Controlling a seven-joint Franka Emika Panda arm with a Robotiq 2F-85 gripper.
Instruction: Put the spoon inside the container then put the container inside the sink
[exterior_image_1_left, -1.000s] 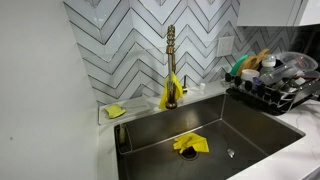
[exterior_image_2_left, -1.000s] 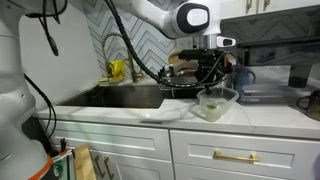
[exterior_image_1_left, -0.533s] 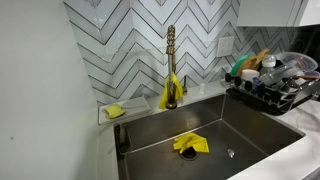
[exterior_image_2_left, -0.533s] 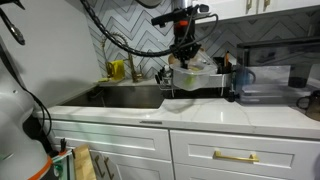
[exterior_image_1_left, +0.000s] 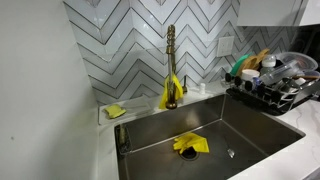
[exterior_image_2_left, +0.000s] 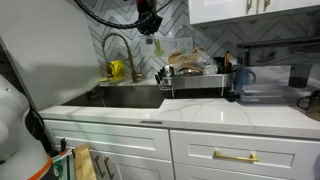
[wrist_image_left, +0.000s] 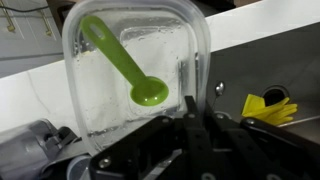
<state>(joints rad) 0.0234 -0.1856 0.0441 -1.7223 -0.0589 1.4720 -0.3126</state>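
In the wrist view my gripper (wrist_image_left: 197, 106) is shut on the near rim of the clear plastic container (wrist_image_left: 110, 95). A green spoon (wrist_image_left: 126, 66) lies inside it. The container hangs over the edge between the white counter (wrist_image_left: 30, 95) and the steel sink (wrist_image_left: 255, 60). In an exterior view the gripper (exterior_image_2_left: 149, 22) is high up, above the sink (exterior_image_2_left: 128, 97) and near the faucet. The container can just be made out there. Another exterior view shows the sink (exterior_image_1_left: 255, 125) without the arm.
A gold faucet (exterior_image_1_left: 171, 60) stands behind the sink. A yellow rubber glove (exterior_image_1_left: 190, 144) lies on the sink floor, also in the wrist view (wrist_image_left: 268, 105). A yellow sponge (exterior_image_1_left: 116, 111) sits on the ledge. A black dish rack (exterior_image_1_left: 275, 90) (exterior_image_2_left: 195, 80) holds dishes beside the sink.
The arm lifted the container with the spoon off the counter by the rack. It carried it up and sideways to above the sink.
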